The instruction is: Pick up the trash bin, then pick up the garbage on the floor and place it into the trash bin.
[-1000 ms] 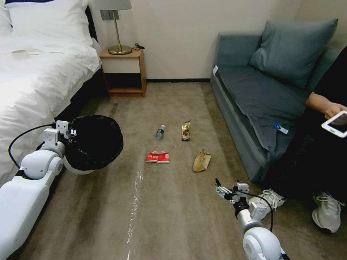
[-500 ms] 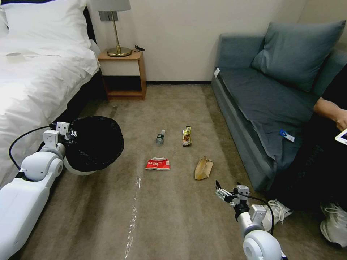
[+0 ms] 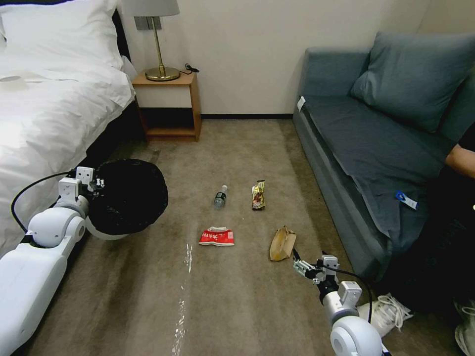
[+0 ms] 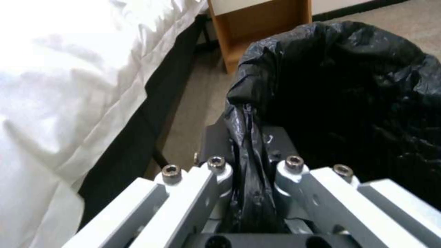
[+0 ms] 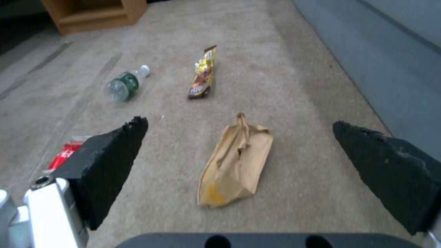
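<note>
Fingers of the right gripper [image 5: 239, 137] are spread wide with nothing between them, low over the carpet [image 3: 237, 306], lined up on the paper bag [image 5: 235, 164]. Left gripper [image 4: 250, 172] is clamped on the rim of the bin [image 3: 126, 197], pinching the black liner [image 4: 349, 89] with it, bin held up beside the bed [image 3: 44, 113].

Step in hand, by my read: grab the first piece of litter, the paper bag, nearest the right gripper. To do it well: come straight down with the bag centred between the pads, close across its narrow width, not its length. It lies flat, so the pads need to reach the carpet or they slip over it. Keep the bin level and in reach for the drop.

Paper bag: tan, crumpled, flat, folded top, yellowish stain near one end. Light and floppy, will probably buckle when pinched.

Other litter is well apart on the carpet. Bottle [image 3: 220, 196] is clear with a dark label and lies on its side. Snack packet [image 3: 258, 195] is yellow-brown, just beside it. Red wrapper [image 3: 216, 237] is flattened, between bottle and robot. Bin is white, the liner glossy black.
</note>
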{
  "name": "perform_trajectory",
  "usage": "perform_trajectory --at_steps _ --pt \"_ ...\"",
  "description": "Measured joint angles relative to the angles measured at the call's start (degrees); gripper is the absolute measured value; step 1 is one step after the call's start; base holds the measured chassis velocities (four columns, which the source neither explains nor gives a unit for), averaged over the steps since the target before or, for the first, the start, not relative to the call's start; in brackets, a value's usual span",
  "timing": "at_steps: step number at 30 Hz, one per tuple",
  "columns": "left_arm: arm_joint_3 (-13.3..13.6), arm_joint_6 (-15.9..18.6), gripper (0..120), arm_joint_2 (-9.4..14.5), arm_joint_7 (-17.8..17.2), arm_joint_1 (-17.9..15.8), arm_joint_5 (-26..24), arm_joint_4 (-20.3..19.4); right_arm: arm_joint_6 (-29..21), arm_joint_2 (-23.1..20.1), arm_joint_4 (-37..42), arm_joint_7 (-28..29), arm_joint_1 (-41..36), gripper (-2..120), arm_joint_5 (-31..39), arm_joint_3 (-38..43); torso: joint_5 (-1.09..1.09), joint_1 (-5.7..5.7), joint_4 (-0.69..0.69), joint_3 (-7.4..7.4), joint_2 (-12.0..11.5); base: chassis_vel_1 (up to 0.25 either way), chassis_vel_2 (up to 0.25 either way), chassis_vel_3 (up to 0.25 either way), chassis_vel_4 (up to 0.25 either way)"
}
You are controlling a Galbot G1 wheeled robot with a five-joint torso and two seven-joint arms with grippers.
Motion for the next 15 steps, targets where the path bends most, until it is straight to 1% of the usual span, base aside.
perform_trajectory --at_steps 8,11,15 --pt "0.2 -0.11 6 -0.03 0.03 -0.33 -0.01 0.16 0.17 0.05 -0.4 -0.06 0.04 100 -0.17 -0.16 0.0 0.0 0.0 0.0 0.0 -0.116 0.106 0.114 -0.106" --pt "0.1 -0.15 6 0.08 0.04 -0.16 -0.01 0.14 0.18 0.21 -0.44 -0.08 0.01 100 -0.32 -0.25 0.0 0.0 0.02 0.0 0.0 -0.111 0.114 0.104 -0.109" --pt "-0.22 -0.2 6 0.3 0.13 0.29 -0.02 -0.06 0.2 0.54 -0.45 -0.1 -0.22 100 -0.58 -0.4 0.0 0.0 0.0 0.0 0.0 -0.103 0.102 0.094 -0.116"
